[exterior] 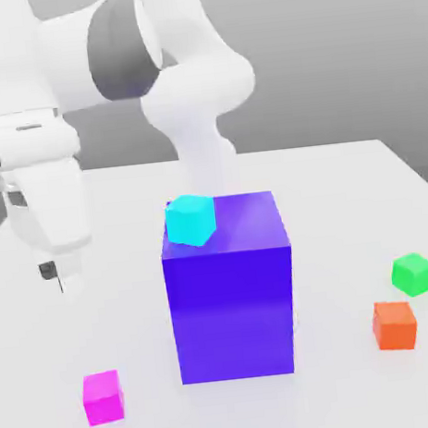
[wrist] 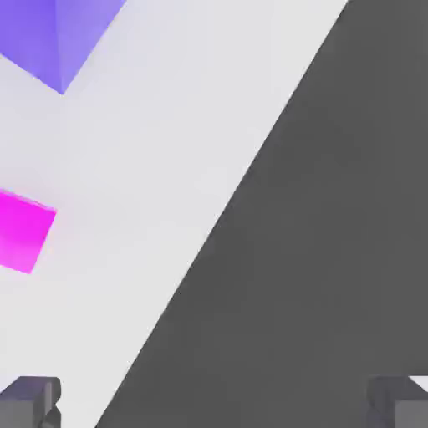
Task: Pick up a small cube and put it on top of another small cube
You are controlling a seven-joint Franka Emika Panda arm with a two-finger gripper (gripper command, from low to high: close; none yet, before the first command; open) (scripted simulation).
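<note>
Bright even simulator light, faint soft shadows, mild sheen on purple block (exterior: 229,290)

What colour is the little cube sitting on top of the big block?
Cyan: the little cube on the purple-blue block, clearest in the exterior view.

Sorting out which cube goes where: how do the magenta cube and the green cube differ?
The magenta cube sits near the exterior view's lower left, below the gripper; the green cube sits at the right, beside the orange cube. The big purple-blue block stands between them. Both are small, plain-faced and resting on the table.
</note>
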